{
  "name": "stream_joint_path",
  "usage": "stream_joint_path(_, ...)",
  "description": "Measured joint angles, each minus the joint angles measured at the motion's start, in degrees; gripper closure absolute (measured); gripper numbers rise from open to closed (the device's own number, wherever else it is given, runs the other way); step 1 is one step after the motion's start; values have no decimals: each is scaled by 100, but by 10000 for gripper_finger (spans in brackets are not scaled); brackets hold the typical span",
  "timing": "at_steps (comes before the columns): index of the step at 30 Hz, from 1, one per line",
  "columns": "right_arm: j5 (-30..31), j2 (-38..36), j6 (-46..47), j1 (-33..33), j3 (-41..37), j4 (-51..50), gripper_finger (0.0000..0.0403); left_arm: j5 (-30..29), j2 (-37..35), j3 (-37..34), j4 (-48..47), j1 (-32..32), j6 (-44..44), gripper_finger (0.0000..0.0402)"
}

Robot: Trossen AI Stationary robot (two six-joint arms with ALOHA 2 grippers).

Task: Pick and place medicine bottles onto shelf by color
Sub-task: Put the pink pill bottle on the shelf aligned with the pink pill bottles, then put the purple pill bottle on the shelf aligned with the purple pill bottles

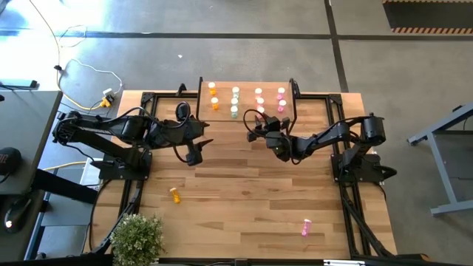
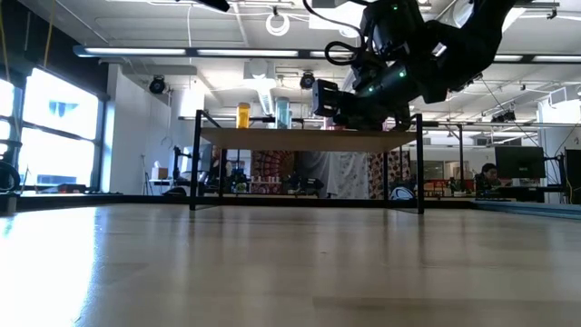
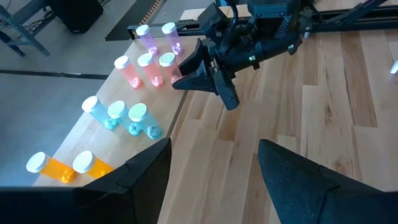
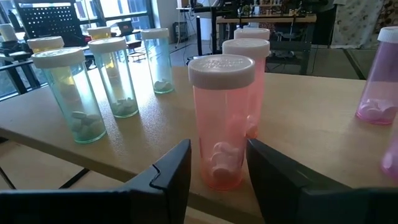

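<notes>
The shelf point(image 1: 247, 111) stands at the table's far middle, and medicine bottles stand upright on it in columns: orange point(image 1: 213, 96), pale green point(image 1: 235, 100), salmon point(image 1: 259, 94), pink point(image 1: 281, 100). My right gripper point(image 4: 219, 149) reaches level to the shelf's near edge. It is open, one finger on either side of the nearest salmon bottle point(image 4: 221, 118), with a slim gap. That bottle stands on its base on the shelf board point(image 4: 311, 137). My left gripper point(image 3: 214, 180) waits open above the table, left of the shelf. An orange bottle point(image 1: 175, 195) and a pink bottle point(image 1: 305, 227) lie on the tabletop.
A potted plant point(image 1: 137, 236) sits at the table's near left corner. Black frame rails point(image 1: 347, 214) run along both sides of the table. Green bottles point(image 4: 78, 93) stand close beside the salmon column. Bare wood lies between the two loose bottles.
</notes>
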Motion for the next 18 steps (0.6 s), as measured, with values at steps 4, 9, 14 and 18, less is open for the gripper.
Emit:
stream_joint_path(4,31,0,-105,71,-2,0,256,0,0,0,0,0,0,172)
stream_joint_path(9,314,0,-125,173,-4,-20,256,0,0,0,0,0,0,172)
stream_joint_path(14,362,-2,-147,241,-4,-18,256,1,0,0,0,0,0,172)
stream_joint_path(18,373,-4,-147,343,-4,-9,256,1,0,0,0,0,0,172)
